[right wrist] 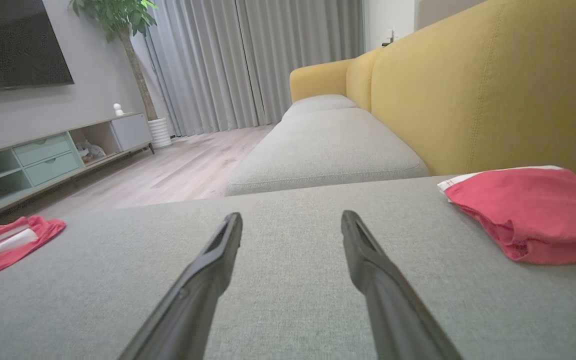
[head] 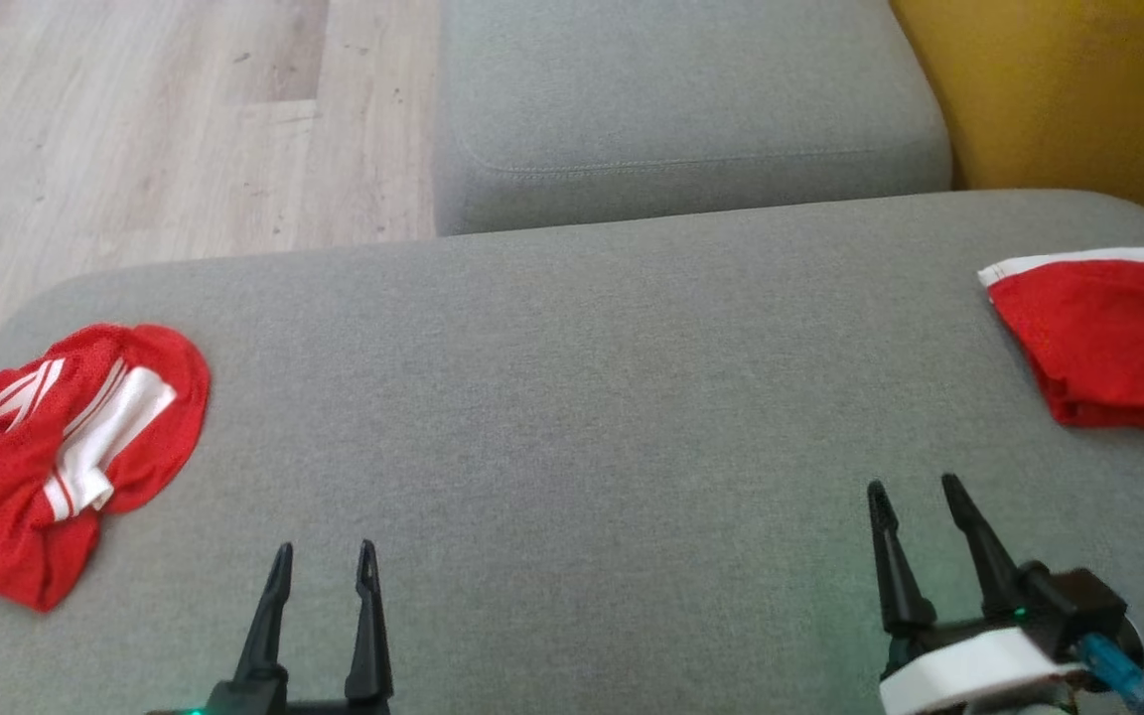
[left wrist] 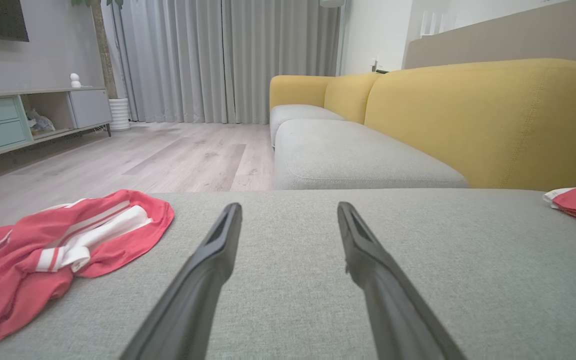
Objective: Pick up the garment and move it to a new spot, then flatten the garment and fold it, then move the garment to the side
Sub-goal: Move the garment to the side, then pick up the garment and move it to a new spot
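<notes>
The left gripper point(head: 324, 546) and right gripper point(head: 913, 484) stand spread and empty over the cushion point(head: 582, 397). A folded garment point(head: 1108, 343) lies far right — seemingly done — while the crumpled garment point(head: 66, 447) at the left edge sits untouched, so its pickup, flattening and folding look yet to come.

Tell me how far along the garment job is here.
Done: a folded red garment lies on the grey cushion, right side. In hand: nothing; left gripper and right gripper are open, empty. Left: the crumpled red-and-white garment at the left awaits pickup, flattening, folding.
</notes>
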Controlling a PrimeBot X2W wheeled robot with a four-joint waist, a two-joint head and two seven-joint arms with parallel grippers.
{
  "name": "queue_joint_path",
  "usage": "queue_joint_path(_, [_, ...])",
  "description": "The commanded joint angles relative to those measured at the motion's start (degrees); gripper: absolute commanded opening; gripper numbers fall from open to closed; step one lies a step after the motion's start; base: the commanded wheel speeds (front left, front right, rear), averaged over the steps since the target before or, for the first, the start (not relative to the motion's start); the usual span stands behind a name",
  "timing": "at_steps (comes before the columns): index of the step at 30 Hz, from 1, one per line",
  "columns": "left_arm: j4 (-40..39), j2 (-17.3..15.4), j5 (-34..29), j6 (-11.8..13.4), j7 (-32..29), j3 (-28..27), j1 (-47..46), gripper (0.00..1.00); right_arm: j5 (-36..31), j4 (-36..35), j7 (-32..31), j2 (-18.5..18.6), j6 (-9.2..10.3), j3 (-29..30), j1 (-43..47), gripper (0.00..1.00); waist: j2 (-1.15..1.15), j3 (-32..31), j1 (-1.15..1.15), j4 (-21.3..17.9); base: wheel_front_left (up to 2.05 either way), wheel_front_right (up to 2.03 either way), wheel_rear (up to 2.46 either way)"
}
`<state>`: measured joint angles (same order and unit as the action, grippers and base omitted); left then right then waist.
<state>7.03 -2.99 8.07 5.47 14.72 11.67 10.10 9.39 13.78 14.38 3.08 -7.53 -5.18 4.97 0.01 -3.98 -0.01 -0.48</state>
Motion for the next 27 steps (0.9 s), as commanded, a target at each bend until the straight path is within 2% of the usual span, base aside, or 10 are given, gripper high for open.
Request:
queue_joint_path(1, [-1.72,0.11,-0.53,-0.27,0.28,-2.06,-1.89,1.00,-0.68,-1.99,0.62,-0.01,0.04,-1.10,-1.78,1.00,-0.01,-0.02,0.01,0.10,0.00,0.00,0.00])
queue_joint_path(18, [-1.18,0.11,-1.65,0.98,0.28,-1.81,-1.98,1.00,-1.28,-3.28,0.62,-0.19,0.04,0.14,-1.02,1.00,-0.01,0.52,0.01,0.74,0.00,0.00,0.00])
queue_joint_path(23, [-0.94,0.11,-1.79,0.90,0.28,-1.85,-2.31,1.00,-0.52,-3.72,0.62,-0.20,0.04,0.89,-0.58,1.00,-0.01,0.62,0.01,2.56,0.00,0.00,0.00])
queue_joint_path(27, [-1.19,0.11,-1.78,0.99,0.28,-2.07,-2.72,1.00,-0.51,-4.80,0.62,-0.20,0.04,1.31,-0.45,1.00,-0.01,1.25,0.01,5.47,0.00,0.00,0.00])
